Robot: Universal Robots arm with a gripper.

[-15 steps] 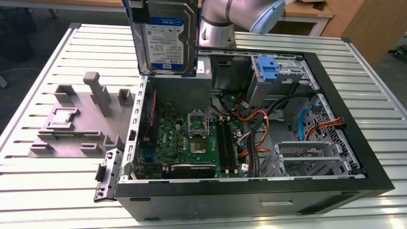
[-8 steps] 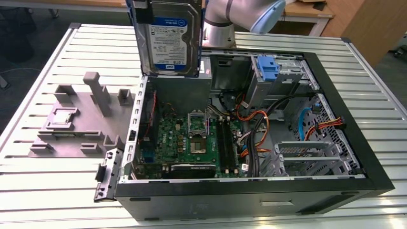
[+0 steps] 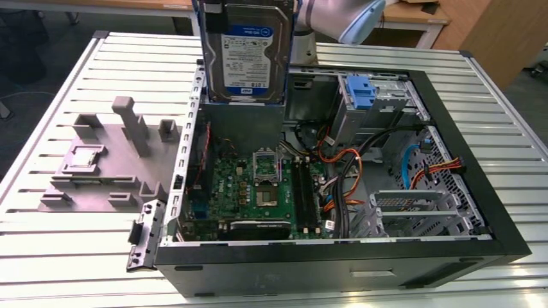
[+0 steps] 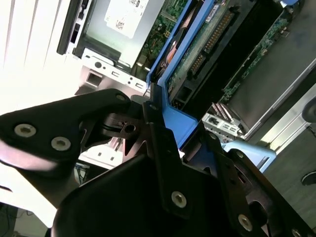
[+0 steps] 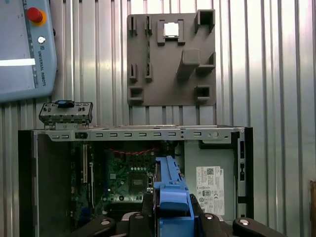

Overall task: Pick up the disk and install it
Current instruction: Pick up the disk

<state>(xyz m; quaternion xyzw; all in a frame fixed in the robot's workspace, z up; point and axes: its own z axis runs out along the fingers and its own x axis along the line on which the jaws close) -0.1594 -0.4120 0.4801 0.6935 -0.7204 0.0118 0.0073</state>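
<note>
At one o'clock in the exterior view I see my arm's link [image 3: 342,19], smooth, rounded and pale silver-grey. My gripper [image 4: 173,123] is matte black: flat angular linkage plates fastened with round silver screws [image 4: 178,199].

Open computer case [image 3: 342,263], grey fixture plate [image 3: 120,179]

The disk [image 3: 244,48], sitting between the matt black fingers [image 4: 162,148], is showing a silver metal face, a glossy paper label and a smooth blue plastic bracket [image 5: 172,197]. Below the fingers, the computer case [image 3: 342,264] is looking like matt black painted metal, and the table [image 3: 68,256] beneath is gleaming as ribbed bare metal.
</note>
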